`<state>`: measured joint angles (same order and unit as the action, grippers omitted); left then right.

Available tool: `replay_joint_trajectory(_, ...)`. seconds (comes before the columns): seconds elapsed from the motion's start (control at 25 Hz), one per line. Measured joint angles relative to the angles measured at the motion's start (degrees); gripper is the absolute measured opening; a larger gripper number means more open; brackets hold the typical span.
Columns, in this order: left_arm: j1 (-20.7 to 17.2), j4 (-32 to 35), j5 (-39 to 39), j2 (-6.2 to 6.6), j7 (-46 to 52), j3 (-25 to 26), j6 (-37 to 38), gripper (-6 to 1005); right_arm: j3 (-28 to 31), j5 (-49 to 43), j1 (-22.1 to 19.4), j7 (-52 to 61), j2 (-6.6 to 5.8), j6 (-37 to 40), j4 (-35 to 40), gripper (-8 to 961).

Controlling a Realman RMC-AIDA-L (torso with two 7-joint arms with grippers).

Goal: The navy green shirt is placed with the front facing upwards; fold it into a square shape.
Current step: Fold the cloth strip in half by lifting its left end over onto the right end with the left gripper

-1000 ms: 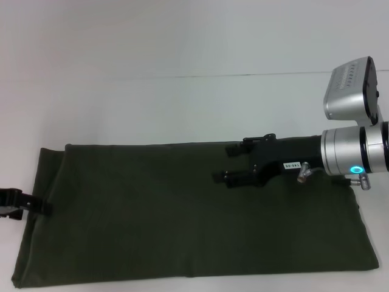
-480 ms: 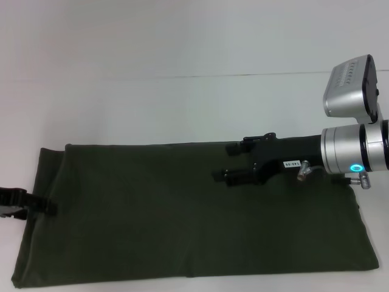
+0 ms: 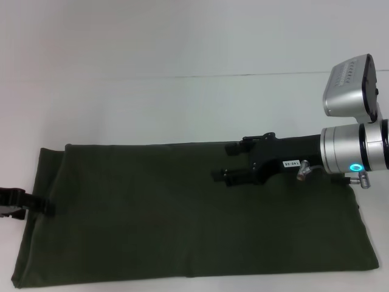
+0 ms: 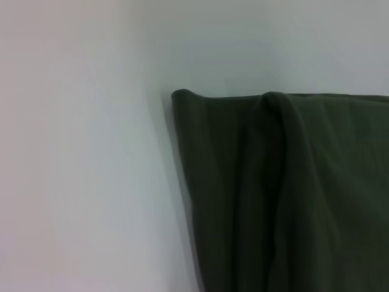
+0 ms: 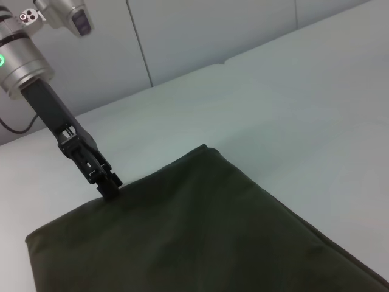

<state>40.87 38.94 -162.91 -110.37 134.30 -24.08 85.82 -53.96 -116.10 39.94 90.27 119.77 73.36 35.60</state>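
Observation:
The navy green shirt (image 3: 182,225) lies flat on the white table as a long folded rectangle with its plain green side up; no print or collar shows. My left gripper (image 3: 45,208) sits low at the shirt's left end, its fingers open on the cloth edge. The right wrist view shows that left gripper (image 5: 110,187) touching the edge of the shirt (image 5: 200,231). My right gripper (image 3: 226,162) hovers open over the shirt's upper middle, pointing left, with nothing between its fingers. A raised fold runs down the shirt (image 4: 292,194) in the left wrist view.
The white table (image 3: 182,103) stretches bare behind the shirt to a pale wall. The shirt's near edge runs close to the bottom of the head view.
My left gripper has stayed still at the shirt's left edge. The right arm and the shirt have stayed put.

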Motion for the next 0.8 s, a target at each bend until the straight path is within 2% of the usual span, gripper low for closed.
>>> replay_joint_trajectory(0.8,0.08,-1.18,0.37,-0.17,-0.18,-0.18,-0.46,832,0.00,0.00,0.28,0.09,0.00,0.19,0.00,796)
